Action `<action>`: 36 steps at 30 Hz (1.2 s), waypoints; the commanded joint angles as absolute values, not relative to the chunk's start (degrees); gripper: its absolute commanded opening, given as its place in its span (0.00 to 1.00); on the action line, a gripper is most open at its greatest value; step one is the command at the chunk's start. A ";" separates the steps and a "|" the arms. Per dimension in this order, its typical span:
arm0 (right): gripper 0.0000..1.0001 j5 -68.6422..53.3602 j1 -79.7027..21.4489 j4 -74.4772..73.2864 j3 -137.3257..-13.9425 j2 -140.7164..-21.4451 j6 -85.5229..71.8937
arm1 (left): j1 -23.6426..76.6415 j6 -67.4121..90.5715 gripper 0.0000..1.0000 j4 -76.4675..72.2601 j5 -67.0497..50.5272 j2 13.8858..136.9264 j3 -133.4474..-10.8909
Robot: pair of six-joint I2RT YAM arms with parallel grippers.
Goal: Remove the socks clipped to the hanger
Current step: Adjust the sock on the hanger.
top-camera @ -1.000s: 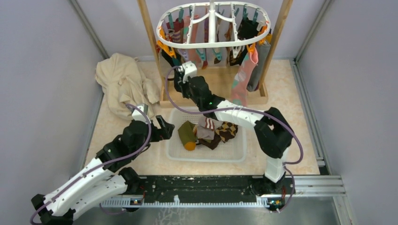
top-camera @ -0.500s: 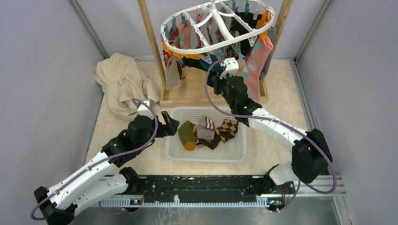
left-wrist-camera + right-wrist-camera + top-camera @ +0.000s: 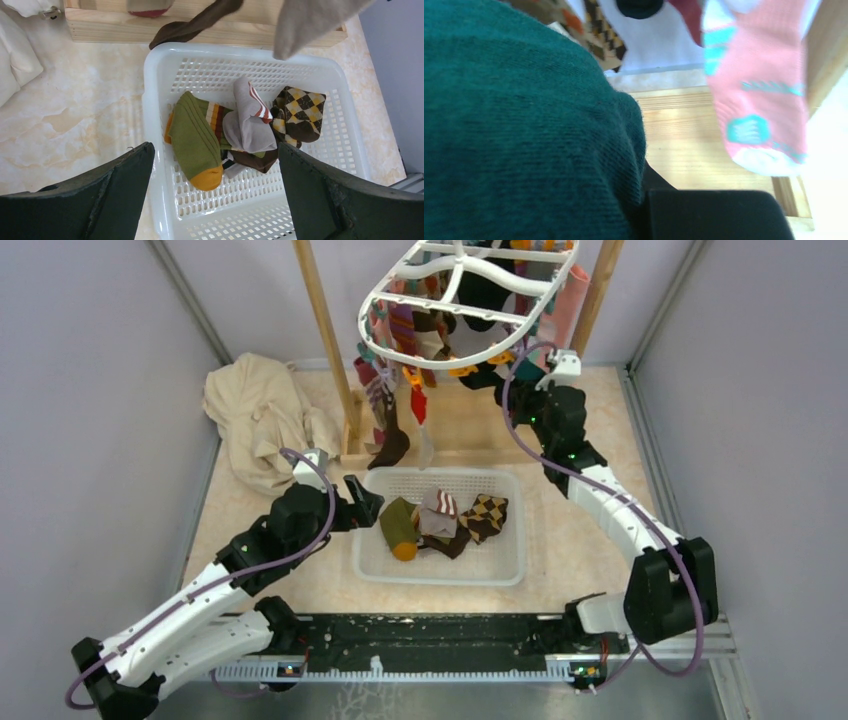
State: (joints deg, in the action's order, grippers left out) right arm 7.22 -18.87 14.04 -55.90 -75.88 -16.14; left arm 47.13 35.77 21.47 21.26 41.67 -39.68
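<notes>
The white oval hanger (image 3: 470, 302) hangs tilted under the wooden frame, with several socks clipped to it. A brown sock (image 3: 390, 447) and a grey one (image 3: 427, 445) dangle over the basket; a pink sock (image 3: 759, 90) hangs at the right. My right gripper (image 3: 497, 380) is raised under the hanger's right side and shut on a dark green sock (image 3: 524, 130), which fills the right wrist view next to one black finger (image 3: 714, 215). My left gripper (image 3: 215, 150) stands wide open and holds nothing, raised by the basket's left edge.
A white mesh basket (image 3: 440, 570) holds a green-and-orange sock (image 3: 197, 145), a grey sock (image 3: 247, 130) and an argyle sock (image 3: 300, 112). A beige cloth (image 3: 262, 415) lies at the back left. The wooden frame's posts (image 3: 325, 330) and base stand behind the basket.
My right arm has swung from left of the hanger to its right side with the dark green sock. The hanger has tilted and swung up to the right. The left arm has edged towards the basket.
</notes>
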 commanded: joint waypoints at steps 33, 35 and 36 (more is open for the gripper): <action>0.73 3.88 2.42 -3.04 -54.85 -55.68 -23.66 | 47.02 34.70 0.99 17.63 18.52 45.37 -42.46; 0.73 1.75 2.39 -3.85 -52.99 -51.53 -24.42 | 47.07 34.33 0.99 16.90 18.30 45.98 -42.45; 0.73 0.50 2.40 -3.95 -52.10 -49.65 -24.98 | 47.03 34.03 0.99 16.53 18.16 46.30 -42.46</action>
State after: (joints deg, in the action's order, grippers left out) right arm 1.45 2.17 -2.02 -54.74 -55.77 -24.12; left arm 47.13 35.55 19.70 19.31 45.45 -40.82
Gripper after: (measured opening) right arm 0.734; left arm 0.988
